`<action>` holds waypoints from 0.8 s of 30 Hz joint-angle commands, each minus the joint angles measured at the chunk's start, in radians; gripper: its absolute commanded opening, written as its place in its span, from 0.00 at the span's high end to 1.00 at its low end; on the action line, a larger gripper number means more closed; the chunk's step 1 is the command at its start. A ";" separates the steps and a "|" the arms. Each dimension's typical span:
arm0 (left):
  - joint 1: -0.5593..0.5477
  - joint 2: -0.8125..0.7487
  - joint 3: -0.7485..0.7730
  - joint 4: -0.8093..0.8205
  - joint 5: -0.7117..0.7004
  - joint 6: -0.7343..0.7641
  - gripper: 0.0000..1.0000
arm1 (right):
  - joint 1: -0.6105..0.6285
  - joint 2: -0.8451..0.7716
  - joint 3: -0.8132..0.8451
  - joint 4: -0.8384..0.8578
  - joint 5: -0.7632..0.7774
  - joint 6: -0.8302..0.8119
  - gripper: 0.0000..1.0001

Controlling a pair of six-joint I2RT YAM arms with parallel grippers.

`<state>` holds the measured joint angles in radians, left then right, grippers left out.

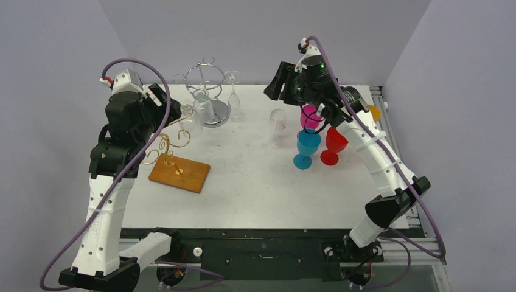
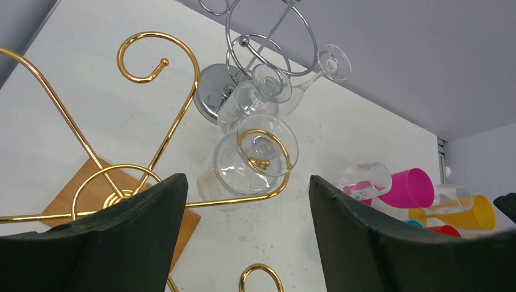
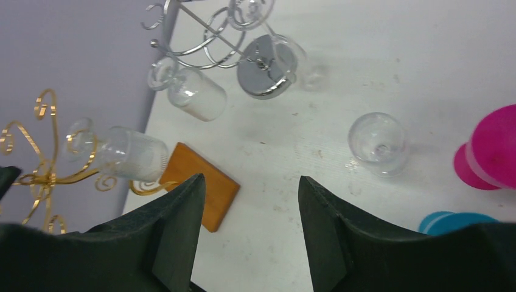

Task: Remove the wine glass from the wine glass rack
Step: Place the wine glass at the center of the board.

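Observation:
A clear wine glass (image 2: 252,159) hangs upside down from a curl of the gold wire rack (image 2: 159,91), which stands on a wooden base (image 1: 180,174). My left gripper (image 2: 244,182) is open, and the glass sits just beyond its fingertips, not between them. From above, the left gripper (image 1: 168,107) is beside that glass (image 1: 190,120). My right gripper (image 1: 277,83) is open and empty, high over the table's middle back. In the right wrist view the right gripper (image 3: 250,179) faces bare table, with the hung glass (image 3: 132,153) far to its left.
A chrome rack (image 1: 207,91) at the back carries more clear glasses (image 3: 195,94). One clear glass (image 1: 278,125) stands alone mid-table. Blue (image 1: 306,147), red (image 1: 333,146), pink (image 1: 311,115) and yellow (image 1: 374,113) glasses cluster at the right under the right arm.

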<state>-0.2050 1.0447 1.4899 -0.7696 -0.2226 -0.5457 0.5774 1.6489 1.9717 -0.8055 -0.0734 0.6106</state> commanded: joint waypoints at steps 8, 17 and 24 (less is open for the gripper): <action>0.238 0.061 -0.017 0.140 0.342 -0.225 0.51 | 0.047 -0.037 -0.095 0.303 -0.174 0.192 0.47; 0.253 0.101 -0.063 0.184 0.389 -0.276 0.58 | 0.047 -0.073 -0.155 0.337 -0.177 0.201 0.47; 0.253 0.120 -0.082 0.209 0.373 -0.282 0.60 | 0.043 -0.092 -0.176 0.340 -0.175 0.194 0.47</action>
<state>0.0410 1.1606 1.4075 -0.6361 0.1394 -0.8112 0.6228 1.6188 1.8000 -0.5198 -0.2386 0.8021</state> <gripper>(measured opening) 0.409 0.531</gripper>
